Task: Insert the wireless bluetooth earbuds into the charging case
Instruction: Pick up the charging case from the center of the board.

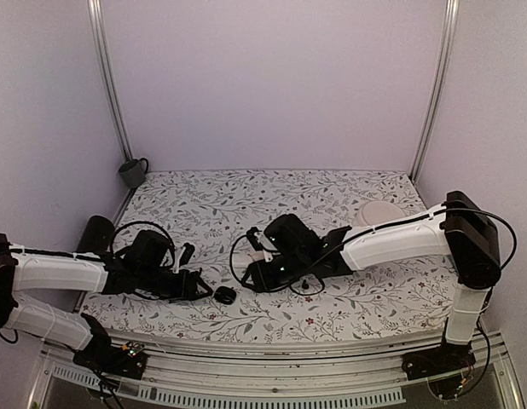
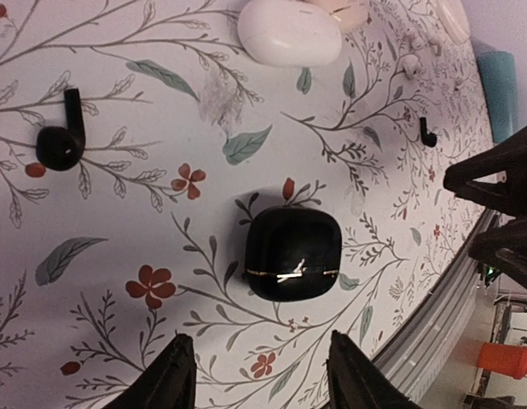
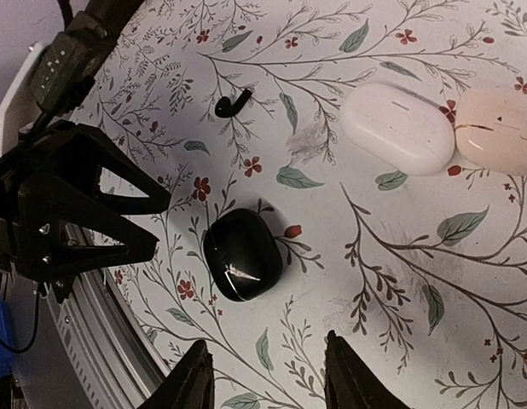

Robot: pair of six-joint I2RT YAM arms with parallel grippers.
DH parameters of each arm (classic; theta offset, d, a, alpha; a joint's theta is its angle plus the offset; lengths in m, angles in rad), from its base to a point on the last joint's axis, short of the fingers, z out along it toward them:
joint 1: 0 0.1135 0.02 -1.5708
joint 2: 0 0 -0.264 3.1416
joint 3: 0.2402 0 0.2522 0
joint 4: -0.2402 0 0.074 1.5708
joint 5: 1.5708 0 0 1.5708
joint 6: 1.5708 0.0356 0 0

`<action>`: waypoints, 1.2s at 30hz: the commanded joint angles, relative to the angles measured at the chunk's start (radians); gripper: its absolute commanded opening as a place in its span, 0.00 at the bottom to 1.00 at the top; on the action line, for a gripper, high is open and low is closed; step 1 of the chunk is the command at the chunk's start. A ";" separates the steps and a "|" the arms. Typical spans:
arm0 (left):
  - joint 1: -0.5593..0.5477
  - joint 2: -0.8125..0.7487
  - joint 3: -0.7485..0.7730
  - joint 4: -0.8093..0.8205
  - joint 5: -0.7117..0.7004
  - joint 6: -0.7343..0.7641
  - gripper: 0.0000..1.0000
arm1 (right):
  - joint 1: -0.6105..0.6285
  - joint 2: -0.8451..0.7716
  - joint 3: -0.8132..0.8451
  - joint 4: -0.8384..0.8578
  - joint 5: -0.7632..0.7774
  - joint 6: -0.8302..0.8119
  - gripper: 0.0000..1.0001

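Observation:
The charging case (image 2: 293, 253) is a glossy black puck lying on the floral cloth with its lid down. It also shows as the case (image 3: 242, 254) and, between the two arms, the case (image 1: 225, 295). My left gripper (image 2: 263, 375) is open just short of it, nothing between its fingers. My right gripper (image 3: 268, 379) is open too, a little back from the case on the other side. One black earbud (image 2: 60, 141) lies loose on the cloth, another earbud (image 2: 427, 134) farther off. In the right wrist view a single earbud (image 3: 232, 103) shows beyond the case.
A white oval case (image 3: 398, 128) and a pinkish one (image 3: 498, 128) lie side by side past the black case. A white round dish (image 1: 379, 213) sits at the back right, and a grey cup (image 1: 133, 172) in the back left corner. The table's metal front edge (image 2: 434, 332) runs close by.

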 commanded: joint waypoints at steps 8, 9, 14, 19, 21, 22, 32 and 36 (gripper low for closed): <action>0.032 -0.003 0.027 0.009 -0.055 -0.004 0.55 | 0.073 0.097 0.050 0.107 0.088 -0.206 0.68; 0.048 -0.015 0.021 0.016 -0.038 -0.006 0.55 | 0.073 0.101 0.039 0.138 0.096 -0.251 0.70; 0.113 -0.064 0.010 0.029 0.015 -0.008 0.55 | 0.073 0.148 0.021 0.242 0.119 -0.408 0.85; 0.168 -0.093 0.009 0.035 0.069 -0.008 0.55 | 0.074 0.221 0.082 0.232 0.127 -0.513 0.88; 0.179 -0.105 0.015 0.037 0.076 -0.005 0.55 | 0.076 0.242 0.099 0.220 0.131 -0.530 0.88; 0.183 -0.110 0.017 0.039 0.078 -0.004 0.55 | 0.078 0.250 0.105 0.220 0.132 -0.534 0.88; 0.199 -0.127 0.038 0.051 0.078 -0.002 0.55 | 0.117 0.306 0.151 0.184 0.193 -0.542 0.67; 0.200 -0.139 0.038 0.076 0.087 0.001 0.57 | 0.115 0.295 0.143 0.167 0.185 -0.526 0.53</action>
